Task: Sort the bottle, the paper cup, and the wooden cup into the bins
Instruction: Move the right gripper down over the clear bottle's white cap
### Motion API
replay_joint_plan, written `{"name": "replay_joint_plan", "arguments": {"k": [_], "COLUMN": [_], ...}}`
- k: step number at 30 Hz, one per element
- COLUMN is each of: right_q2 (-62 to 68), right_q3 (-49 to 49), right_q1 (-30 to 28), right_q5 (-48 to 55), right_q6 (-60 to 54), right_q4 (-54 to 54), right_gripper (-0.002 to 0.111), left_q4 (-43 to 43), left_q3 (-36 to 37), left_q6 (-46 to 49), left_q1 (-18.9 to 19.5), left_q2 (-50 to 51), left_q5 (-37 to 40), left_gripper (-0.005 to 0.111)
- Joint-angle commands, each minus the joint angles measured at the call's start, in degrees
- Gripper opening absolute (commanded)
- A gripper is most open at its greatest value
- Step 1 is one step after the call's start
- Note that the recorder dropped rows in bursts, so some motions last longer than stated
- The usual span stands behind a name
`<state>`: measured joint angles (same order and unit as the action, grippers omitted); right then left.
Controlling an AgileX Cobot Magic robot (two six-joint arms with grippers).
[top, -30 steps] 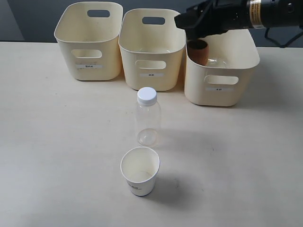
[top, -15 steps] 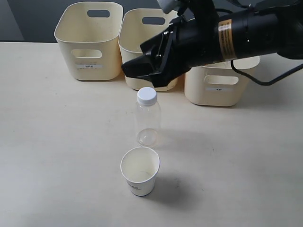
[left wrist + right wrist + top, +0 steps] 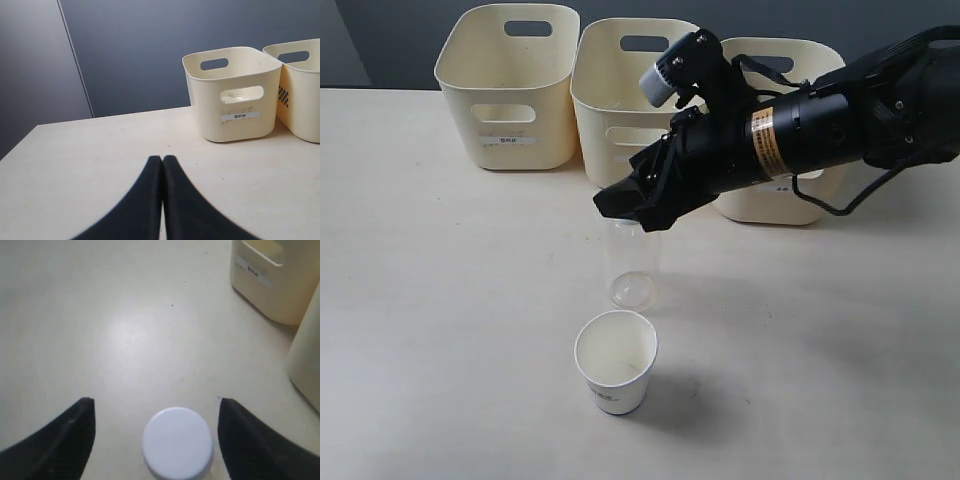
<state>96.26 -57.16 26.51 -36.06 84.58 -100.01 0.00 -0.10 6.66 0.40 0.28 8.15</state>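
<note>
Hovers over the bottle (image 3: 631, 265) with right gripper (image 3: 156, 412) splayed wide. May clip the cap if off-centre, toppling it toward the paper cup (image 3: 615, 362) at 6 o'clock.

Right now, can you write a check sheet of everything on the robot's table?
Surface: pale table, smooth.
Job's things: bottle upright mid-table; paper cup upright nearer the camera, apart from it; three bins in a row at the back; wooden cup not seen.
Clutter: nothing seen.
Grippers: right gripper open over the bottle's cap, one finger each side; left gripper shut over bare table.
Cables: black cable looping below the right arm.
Surroundings: dark wall behind the bins.
</note>
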Motion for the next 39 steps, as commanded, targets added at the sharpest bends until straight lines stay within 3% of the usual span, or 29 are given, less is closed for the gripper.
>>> {"name": "replay_joint_plan", "arguments": {"k": [1, 9, 15, 39], "right_q2": [0.07, 0.71, 1.57, -1.41], "right_q3": [0.31, 0.31, 0.31, -0.4], "right_q1": [-0.05, -0.05, -0.05, -0.05], "right_q5": [0.98, -0.59, -0.68, 0.36], "right_q6": [-0.64, -0.64, -1.5, -1.39], "right_q4": [0.07, 0.07, 0.07, 0.07], "right_gripper": [0.066, 0.066, 0.075, 0.075], "left_q4": [0.0, 0.0, 0.0, 0.0], "left_q3": [0.1, 0.1, 0.1, 0.1], "left_q6": [-0.09, -0.09, -0.09, -0.09], "left_q1": [0.03, 0.03, 0.03, 0.03], "left_q2": [-0.28, -0.28, -0.28, -0.28], "left_q5": [-0.4, -0.4, -0.4, -0.4], "left_gripper": [0.0, 0.0, 0.0, 0.0]}}
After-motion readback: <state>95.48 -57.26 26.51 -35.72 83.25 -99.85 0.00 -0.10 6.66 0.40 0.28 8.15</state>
